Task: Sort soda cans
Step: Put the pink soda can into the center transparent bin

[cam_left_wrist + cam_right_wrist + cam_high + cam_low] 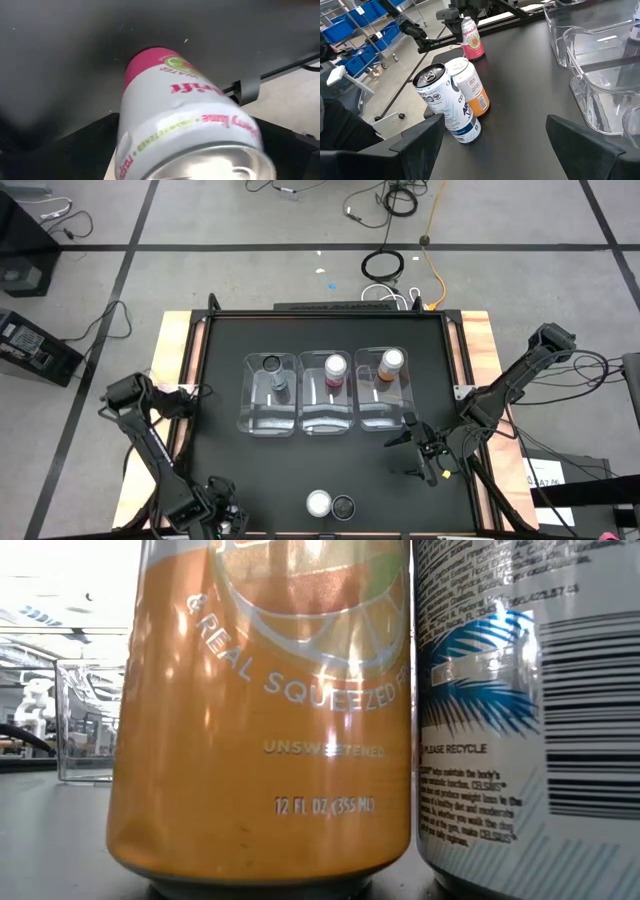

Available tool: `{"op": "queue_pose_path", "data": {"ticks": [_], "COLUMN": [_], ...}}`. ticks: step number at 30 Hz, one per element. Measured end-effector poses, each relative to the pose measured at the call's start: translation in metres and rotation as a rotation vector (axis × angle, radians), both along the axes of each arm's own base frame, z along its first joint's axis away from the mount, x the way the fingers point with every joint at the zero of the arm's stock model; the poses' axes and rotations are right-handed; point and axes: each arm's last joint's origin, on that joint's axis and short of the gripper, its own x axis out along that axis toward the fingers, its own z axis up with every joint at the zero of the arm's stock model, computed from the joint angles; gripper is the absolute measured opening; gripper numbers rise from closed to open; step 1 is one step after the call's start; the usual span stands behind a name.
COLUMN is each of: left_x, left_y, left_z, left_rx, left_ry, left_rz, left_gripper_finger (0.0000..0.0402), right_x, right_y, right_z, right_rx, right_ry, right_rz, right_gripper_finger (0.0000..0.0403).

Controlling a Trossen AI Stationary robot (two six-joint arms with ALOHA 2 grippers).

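Three cans are already sorted, one standing in each clear bin on the black counter point(215, 380): a dark can point(272, 364) in the left bin point(252, 405), a pink can point(335, 366) in the middle bin point(325, 420), and an orange can point(391, 362) in the right bin point(372, 415). Three are left.

Two of them stand touching at the near edge: an orange can point(472, 90) and a dark one with a white-and-blue label point(445, 107). The third, a second pink can point(471, 40), stands at the near left corner, right under the left pincer point(222, 515). From the left wrist view that can fills the space just ahead of the pincer, whose jaws look spread wide and not closed on it; I can't see the fingers themselves there.

The right pincer point(492, 145) hangs wide open and empty between the bins and the near pair, fingers pointed toward them.

It looks like the second round of picking is in hand. For the left arm, the next move would be to settle around the pink can and close squarely, then carry it to the middle bin. The right arm would need to take one of the touching pair without tipping the other.
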Motion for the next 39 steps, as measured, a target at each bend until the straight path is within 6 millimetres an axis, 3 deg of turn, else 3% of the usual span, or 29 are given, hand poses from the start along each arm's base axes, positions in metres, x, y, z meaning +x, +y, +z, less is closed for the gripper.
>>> {"op": "queue_pose_path", "data": {"ticks": [5,14,25,32,39], "left_x": [-0.001,-0.002,-0.005,-0.008,0.004], "left_y": [-0.001,0.002,0.007,0.036,0.094], "left_z": [-0.004,-0.005,-0.001,0.039,0.101], "left_rx": [-0.005,0.020,0.044,0.087,0.181], "left_ry": [0.048,0.068,0.082,0.087,-0.019], "left_rz": [-0.012,-0.009,-0.009,-0.039,-0.141], "left_gripper_finger": [0.0384,0.0318,0.0318,0.0318,0.0318], "right_x": [0.000,0.000,0.000,0.000,0.000], "right_y": [0.000,0.000,0.000,0.000,0.000], "right_z": [0.000,0.000,0.000,0.000,0.000], "right_rx": [0.001,-0.007,-0.022,-0.022,-0.023], "right_ry": [0.000,-0.002,-0.005,-0.005,-0.004], "right_rz": [0.000,0.002,0.007,0.007,0.007], "right_gripper_finger": [0.0341,0.0341,0.0341,0.0341,0.0341]}}
